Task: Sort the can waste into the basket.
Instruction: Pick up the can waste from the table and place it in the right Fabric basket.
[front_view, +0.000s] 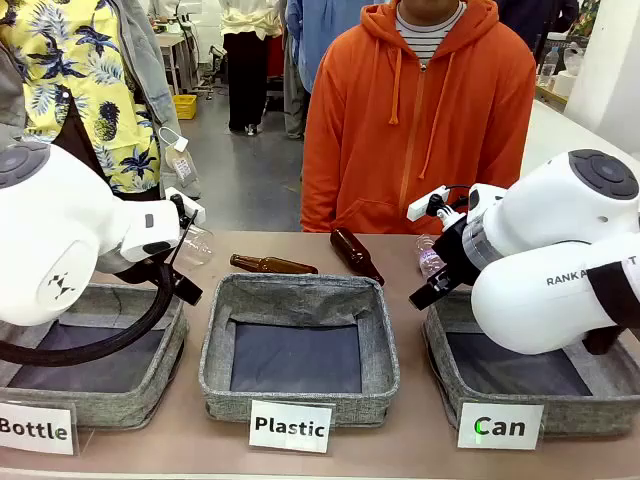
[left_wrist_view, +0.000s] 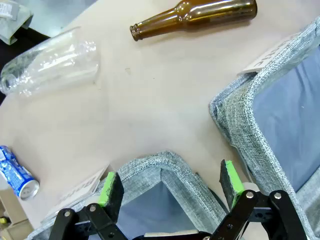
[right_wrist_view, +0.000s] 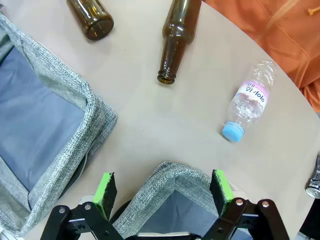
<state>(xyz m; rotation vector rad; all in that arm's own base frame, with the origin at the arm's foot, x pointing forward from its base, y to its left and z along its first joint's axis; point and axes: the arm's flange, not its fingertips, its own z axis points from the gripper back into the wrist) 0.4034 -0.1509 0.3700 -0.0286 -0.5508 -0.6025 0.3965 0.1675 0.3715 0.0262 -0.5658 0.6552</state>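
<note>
The blue can (left_wrist_view: 17, 172) with white print lies on its side on the table, off to the left of my left gripper (left_wrist_view: 170, 186). That gripper is open and hovers over a corner of the "Bottle" basket (left_wrist_view: 160, 162). A dented silver-and-black can (right_wrist_view: 315, 181) shows at the right edge of the right wrist view. My right gripper (right_wrist_view: 162, 191) is open above a corner of the "Can" basket (right_wrist_view: 187, 175). In the front view the "Can" basket (front_view: 570, 415) stands at the right under my right gripper (front_view: 425, 293), and my left gripper (front_view: 185, 288) hangs at the left.
The "Plastic" basket (front_view: 300, 400) stands in the middle, the "Bottle" basket (front_view: 120, 400) at the left. Two brown glass bottles (front_view: 272, 264) (front_view: 357, 254) lie behind them. A clear bottle (left_wrist_view: 50, 65) and a small pink-labelled bottle (right_wrist_view: 248, 106) also lie on the table. A person in an orange hoodie (front_view: 420, 120) stands at the far side.
</note>
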